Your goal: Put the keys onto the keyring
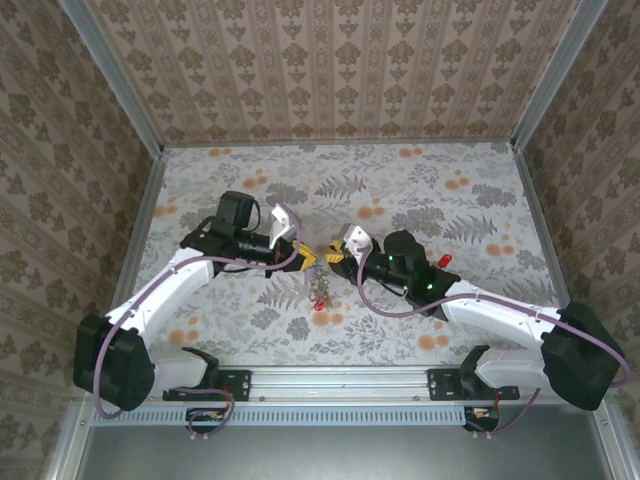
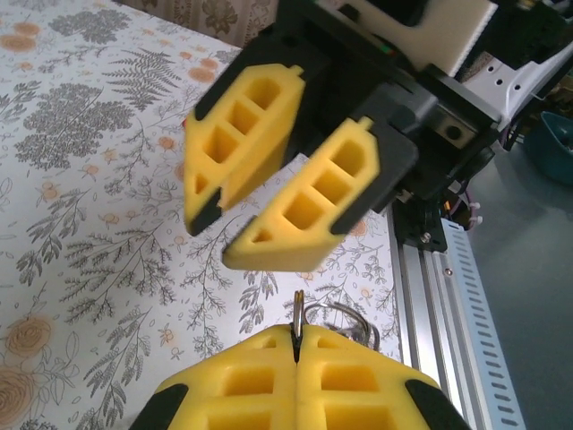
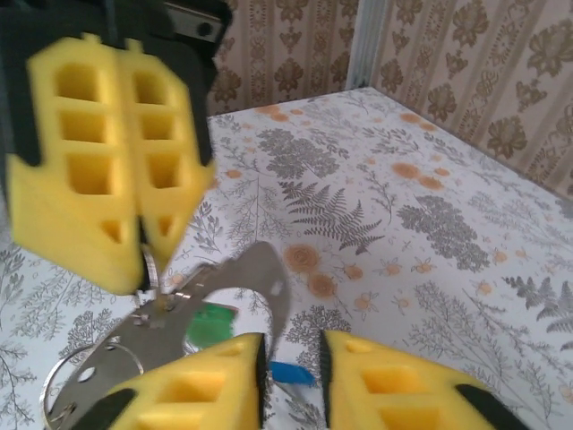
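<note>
Mid-table, left tool (image 2: 295, 351) pinched on thin metal keyring (image 2: 298, 312); right tool (image 3: 291, 356) slightly apart (both yellow cellular foam).

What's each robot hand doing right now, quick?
Left gripper: fingers closed, pinching the keyring.
Right gripper: fingers slightly apart, gripping nothing visible.

The left hand (image 2: 296, 348) hides only a small part of the keyring (image 2: 296, 313) pinched in its grip.
</note>
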